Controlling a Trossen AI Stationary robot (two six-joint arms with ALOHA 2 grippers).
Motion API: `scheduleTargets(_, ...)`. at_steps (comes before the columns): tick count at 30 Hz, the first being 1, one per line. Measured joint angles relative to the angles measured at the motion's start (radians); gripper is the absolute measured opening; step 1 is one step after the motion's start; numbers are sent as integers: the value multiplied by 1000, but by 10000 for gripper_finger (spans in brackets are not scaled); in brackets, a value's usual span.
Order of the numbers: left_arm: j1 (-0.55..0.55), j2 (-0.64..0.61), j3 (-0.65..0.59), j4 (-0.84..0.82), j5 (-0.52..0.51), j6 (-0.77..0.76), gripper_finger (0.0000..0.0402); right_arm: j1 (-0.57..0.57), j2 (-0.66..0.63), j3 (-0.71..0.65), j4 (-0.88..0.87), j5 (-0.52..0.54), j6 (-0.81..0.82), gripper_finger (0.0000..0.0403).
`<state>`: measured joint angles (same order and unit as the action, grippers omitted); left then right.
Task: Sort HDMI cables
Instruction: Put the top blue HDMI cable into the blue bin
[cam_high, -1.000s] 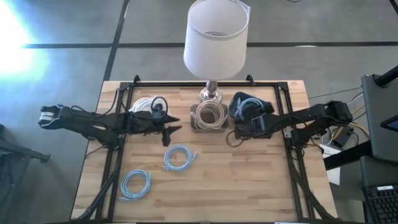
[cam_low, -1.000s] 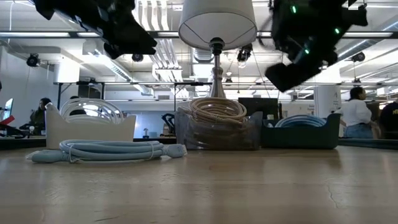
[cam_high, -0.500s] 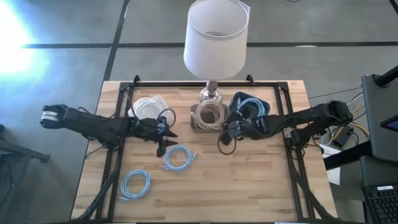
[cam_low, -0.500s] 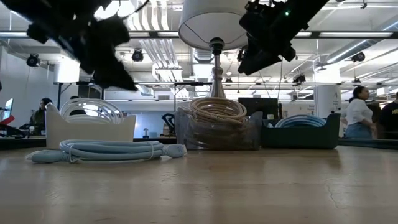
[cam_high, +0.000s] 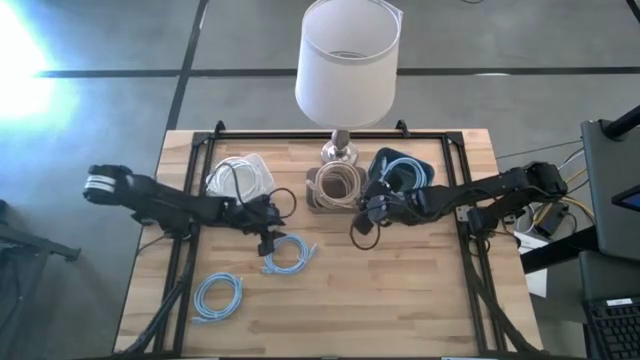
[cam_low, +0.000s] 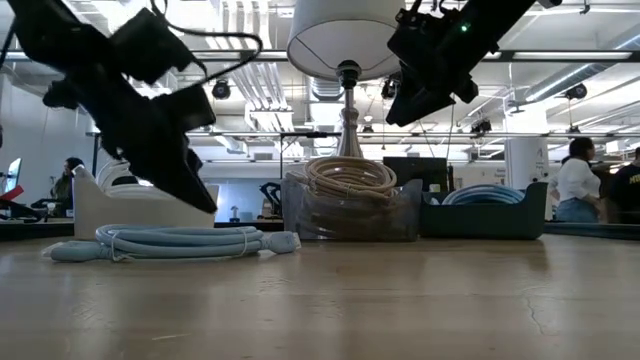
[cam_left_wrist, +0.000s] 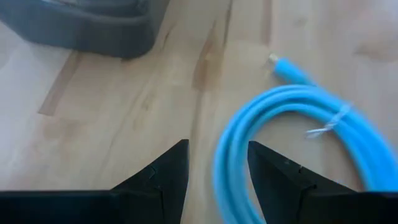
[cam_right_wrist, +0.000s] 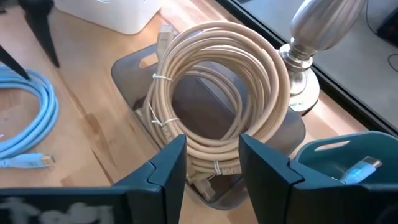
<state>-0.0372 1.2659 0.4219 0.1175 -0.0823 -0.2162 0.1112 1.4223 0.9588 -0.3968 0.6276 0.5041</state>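
My left gripper (cam_high: 267, 243) (cam_left_wrist: 217, 152) is open, tipped down just above the left rim of a light blue cable coil (cam_high: 288, 252) (cam_left_wrist: 311, 143) that lies flat on the table. Its fingertips hang clear of the coil (cam_low: 170, 242) in the low view. A second light blue coil (cam_high: 218, 296) lies nearer the front left. My right gripper (cam_high: 362, 208) (cam_right_wrist: 211, 146) is open, raised above the beige coils (cam_right_wrist: 217, 81) resting in a clear bin (cam_high: 338, 187). White coils sit in a white bin (cam_high: 238, 175), and light blue coils in a dark blue bin (cam_high: 402, 170).
A table lamp (cam_high: 345, 60) with a white shade stands behind the clear bin, its metal base (cam_right_wrist: 323, 37) close to the right gripper. A black frame (cam_high: 190, 200) runs around the table. Bare wood lies at the front right. People stand in the room beyond.
My left gripper has moved from beside the white bin toward the near edge and down, ending low over the light blue coil. My right gripper has swung toward the table's left, from beside the blue bin to over the beige coils, then held still. No cable has moved.
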Motion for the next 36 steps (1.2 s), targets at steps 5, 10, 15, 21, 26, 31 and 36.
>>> scheduleTargets(5,0,127,14,48,-13,16,168,0,0,0,5,0,0,140)
scheduleTargets(10,1,209,66,65,34,46,168,0,0,-2,7,0,0,135)
scheduleTargets(15,0,218,124,20,46,60,168,0,0,-4,7,0,0,132)
scheduleTargets(21,-10,182,173,-40,89,86,168,0,0,-13,8,-1,0,136)
scheduleTargets(26,-24,185,160,-51,101,94,168,-1,0,-19,11,-1,0,133)
scheduleTargets(31,-24,186,136,-58,81,83,168,-1,0,-23,12,-1,0,127)
scheduleTargets(36,-26,211,131,-57,82,63,168,-1,0,-26,13,-1,7,131)
